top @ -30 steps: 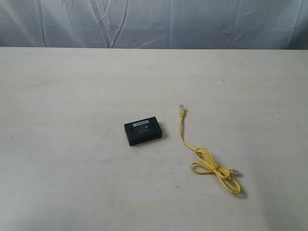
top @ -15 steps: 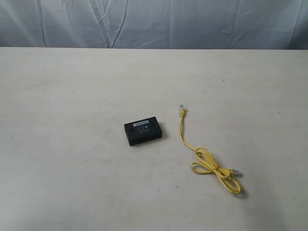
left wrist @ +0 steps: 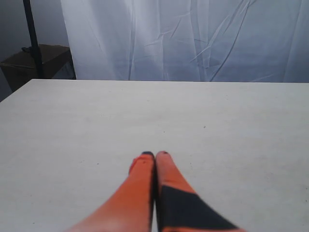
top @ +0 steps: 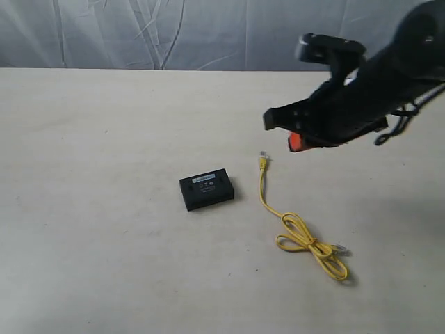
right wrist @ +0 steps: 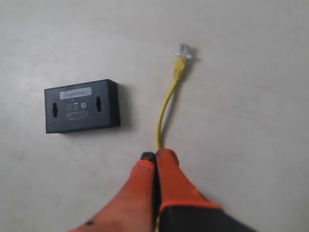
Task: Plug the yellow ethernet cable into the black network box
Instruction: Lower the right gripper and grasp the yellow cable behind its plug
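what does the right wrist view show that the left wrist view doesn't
Only the right wrist view shows the black network box and the yellow ethernet cable, lying apart on the table. The cable's clear plug is free, and its cord runs out of sight behind the right tool. Only the left wrist view shows the left tool, a white curtain beyond the table's far edge, a dark stand and a brown box. Both show the pale table and a shut tool with orange fingers holding nothing.

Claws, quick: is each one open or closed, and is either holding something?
Left claw: closed, empty.
Right claw: closed, empty, above the yellow ethernet cable.
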Robot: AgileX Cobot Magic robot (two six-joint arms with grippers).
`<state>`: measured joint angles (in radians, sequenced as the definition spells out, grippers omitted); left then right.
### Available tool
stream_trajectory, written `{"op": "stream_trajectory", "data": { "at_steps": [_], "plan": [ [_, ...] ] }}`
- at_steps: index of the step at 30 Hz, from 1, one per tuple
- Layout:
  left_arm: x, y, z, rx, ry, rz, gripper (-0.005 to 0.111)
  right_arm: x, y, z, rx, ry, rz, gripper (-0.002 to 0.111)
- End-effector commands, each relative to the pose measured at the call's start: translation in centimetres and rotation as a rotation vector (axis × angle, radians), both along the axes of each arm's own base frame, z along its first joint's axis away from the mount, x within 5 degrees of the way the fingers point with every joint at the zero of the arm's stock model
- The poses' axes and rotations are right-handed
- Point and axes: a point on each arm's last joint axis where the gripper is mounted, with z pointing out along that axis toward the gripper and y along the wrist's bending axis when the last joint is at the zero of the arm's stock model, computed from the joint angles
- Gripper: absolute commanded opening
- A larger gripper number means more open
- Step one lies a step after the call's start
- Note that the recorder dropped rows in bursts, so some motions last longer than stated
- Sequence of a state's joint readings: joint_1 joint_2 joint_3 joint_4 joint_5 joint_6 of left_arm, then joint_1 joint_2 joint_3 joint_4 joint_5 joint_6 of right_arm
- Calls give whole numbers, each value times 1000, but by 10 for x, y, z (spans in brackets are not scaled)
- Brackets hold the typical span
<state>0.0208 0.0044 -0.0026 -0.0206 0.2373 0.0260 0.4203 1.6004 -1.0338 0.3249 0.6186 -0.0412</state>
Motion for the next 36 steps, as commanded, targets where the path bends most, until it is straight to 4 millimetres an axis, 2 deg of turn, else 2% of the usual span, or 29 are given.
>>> {"op": "stream_trajectory", "data": {
  "at_steps": [1, 3, 10, 28, 30, 34, 36],
  "plan": [
    [0, 0, 0, -3, -8, -7, 0, 29, 43, -23, -189, 92, 18, -1],
    [0, 0, 0, -3, -8, -7, 0, 37, 60, -38, -238, 103, -71, -1],
    [0, 0, 0, -3, -8, -7, 0, 43, 69, -67, -238, 143, -174, -1],
    [0, 0, 0, -1, -8, -7, 0, 52, 69, -97, -251, 143, -301, 0],
    [0, 0, 0, 1, -8, -7, 0, 52, 69, -101, -253, 150, -311, 6],
    [0, 0, 0, 1, -8, -7, 0, 52, 70, -103, -247, 155, -325, 29],
    [0, 0, 0, 1, -8, -7, 0, 52, 71, -103, -234, 158, -330, 35]
  ]
}}
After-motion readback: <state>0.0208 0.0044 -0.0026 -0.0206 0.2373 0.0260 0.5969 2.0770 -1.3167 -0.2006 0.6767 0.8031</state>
